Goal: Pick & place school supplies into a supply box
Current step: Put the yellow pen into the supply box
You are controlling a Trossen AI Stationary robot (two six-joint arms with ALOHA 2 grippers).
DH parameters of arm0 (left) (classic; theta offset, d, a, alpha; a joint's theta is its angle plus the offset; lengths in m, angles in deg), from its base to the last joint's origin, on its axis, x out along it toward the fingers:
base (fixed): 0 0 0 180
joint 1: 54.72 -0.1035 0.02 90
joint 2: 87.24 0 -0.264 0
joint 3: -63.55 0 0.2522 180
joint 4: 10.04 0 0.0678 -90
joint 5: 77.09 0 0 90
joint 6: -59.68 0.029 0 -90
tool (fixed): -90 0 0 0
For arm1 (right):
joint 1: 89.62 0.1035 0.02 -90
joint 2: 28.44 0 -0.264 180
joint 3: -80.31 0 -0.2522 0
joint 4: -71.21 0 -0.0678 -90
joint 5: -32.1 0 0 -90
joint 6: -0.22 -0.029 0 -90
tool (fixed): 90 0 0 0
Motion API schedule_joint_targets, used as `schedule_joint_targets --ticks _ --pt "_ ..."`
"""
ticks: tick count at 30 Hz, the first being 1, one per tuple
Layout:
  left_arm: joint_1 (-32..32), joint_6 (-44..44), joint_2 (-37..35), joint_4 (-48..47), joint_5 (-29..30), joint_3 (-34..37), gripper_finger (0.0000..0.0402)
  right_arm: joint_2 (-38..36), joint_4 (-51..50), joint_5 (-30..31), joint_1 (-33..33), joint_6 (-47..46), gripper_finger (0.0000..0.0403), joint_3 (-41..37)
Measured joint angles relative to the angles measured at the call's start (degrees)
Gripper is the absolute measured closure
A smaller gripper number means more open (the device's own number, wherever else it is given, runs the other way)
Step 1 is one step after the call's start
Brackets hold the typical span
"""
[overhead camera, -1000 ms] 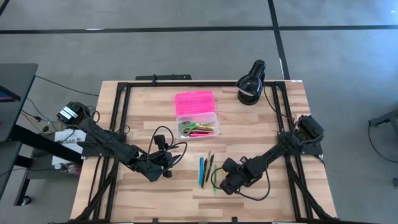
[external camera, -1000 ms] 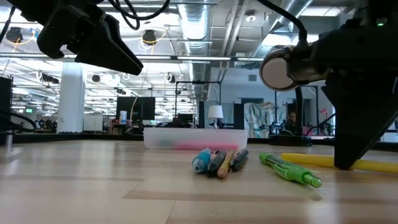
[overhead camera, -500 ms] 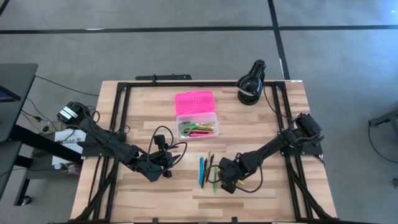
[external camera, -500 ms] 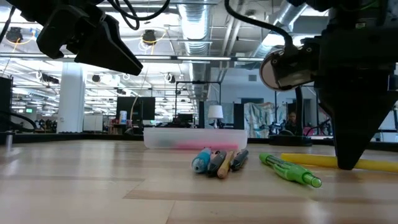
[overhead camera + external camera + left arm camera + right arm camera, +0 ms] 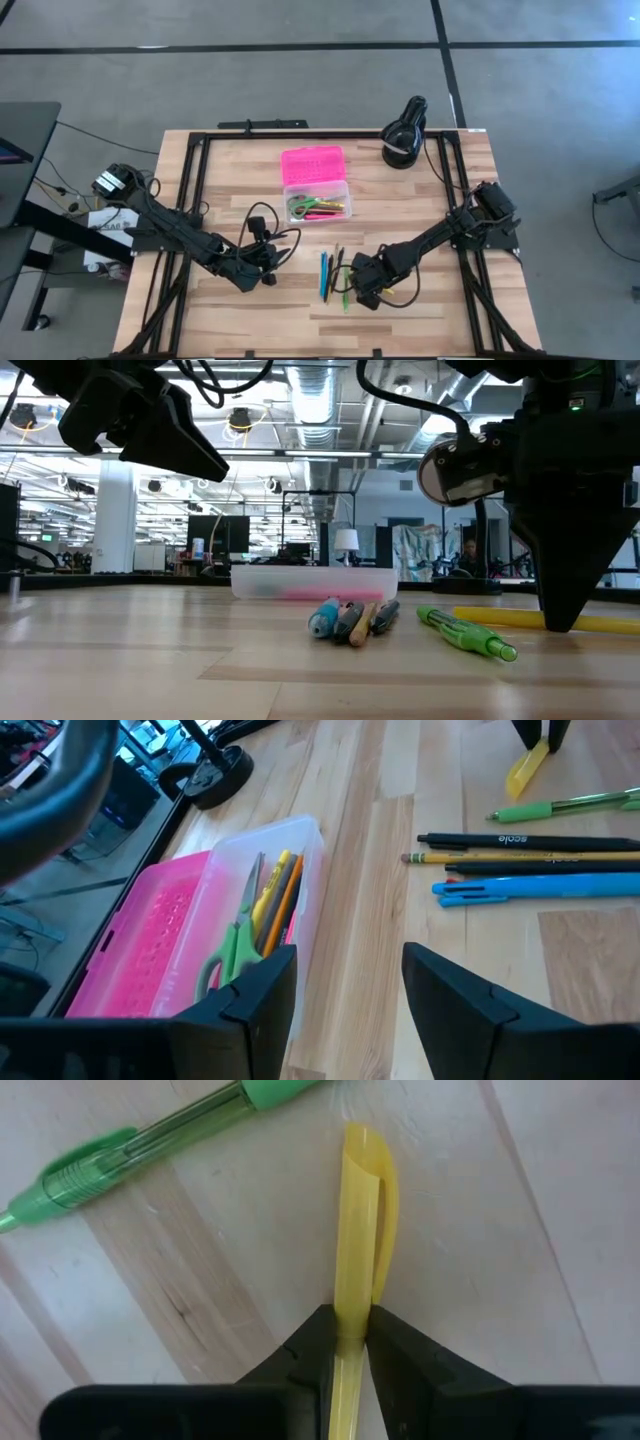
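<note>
— So, where is the right gripper (image 5: pixel 348 1342) at this moment?

— Low on the wooden table (image 5: pixel 420 205), near its front edge, with both fingers clamped around a yellow pen (image 5: pixel 360 1220). The pen lies flat on the wood, pinched near its middle.

— And what lies around it?

— A green pen (image 5: pixel 140 1142) just beside it, angled away and not touching. Farther toward the middle sits a small bunch of a blue pen (image 5: pixel 540 888), a pencil (image 5: pixel 520 857) and black pens (image 5: pixel 520 841), lying side by side.

— What about the supply box?

— The supply box (image 5: pixel 316 198) sits toward the back of the table, its pink lid (image 5: pixel 312 164) swung open behind the clear base. Green-handled scissors (image 5: pixel 235 935) and a few yellow and orange pens (image 5: pixel 275 900) already lie inside it.

— Is the left arm doing anything?

— The left gripper (image 5: pixel 345 990) hangs above the table to the left of the loose pens (nothing between its fingers), spread apart and pointed toward the box. A black round lamp-like object (image 5: pixel 405 135) stands at the far right corner.
</note>
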Motion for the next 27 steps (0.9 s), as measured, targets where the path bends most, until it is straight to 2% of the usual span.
schedule_joint_targets --ticks 16,27 --pt "0.0 -1.9 0.0 -2.3 0.1 0.0 0.0223 0.0 0.0 0.1 0.0 3.0 0.0347 0.0" --pt "0.0 -1.9 0.0 -2.6 0.1 0.0 0.0223 0.3 -0.5 1.5 0.0 13.5 0.0348 2.5"
